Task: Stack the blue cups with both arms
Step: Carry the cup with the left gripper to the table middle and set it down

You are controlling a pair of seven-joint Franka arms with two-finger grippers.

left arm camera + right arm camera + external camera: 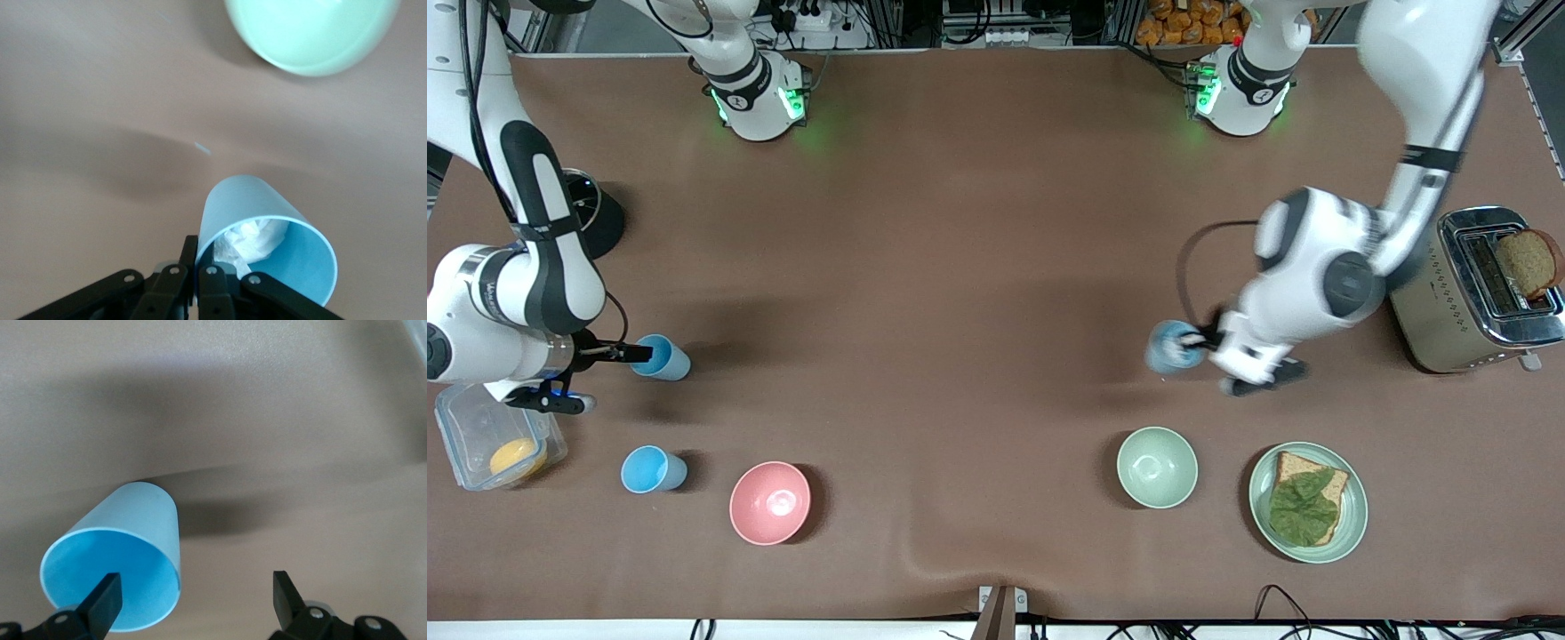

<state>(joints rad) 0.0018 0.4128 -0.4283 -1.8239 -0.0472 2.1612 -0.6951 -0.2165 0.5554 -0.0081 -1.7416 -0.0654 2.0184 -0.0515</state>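
I see the right claw [596, 378] low at the right arm's end of the worktop [960, 267], spread wide, one finger [103, 600] inside the rim of a bright blue cup [662, 357] and the other finger well clear of it, so nothing is gripped. That cup is a plain tapered tumbler. A second bright cup [653, 469] stands nearer the camera, between a clear box [498, 440] and the pink bowl [770, 502]. Toward the left arm's end, the left claw [1209, 342] is pinched on the rim of the paler cup [1172, 347], over the worktop above the green bowl [1157, 467]; white crumpled stuff [250, 241] sits inside it.
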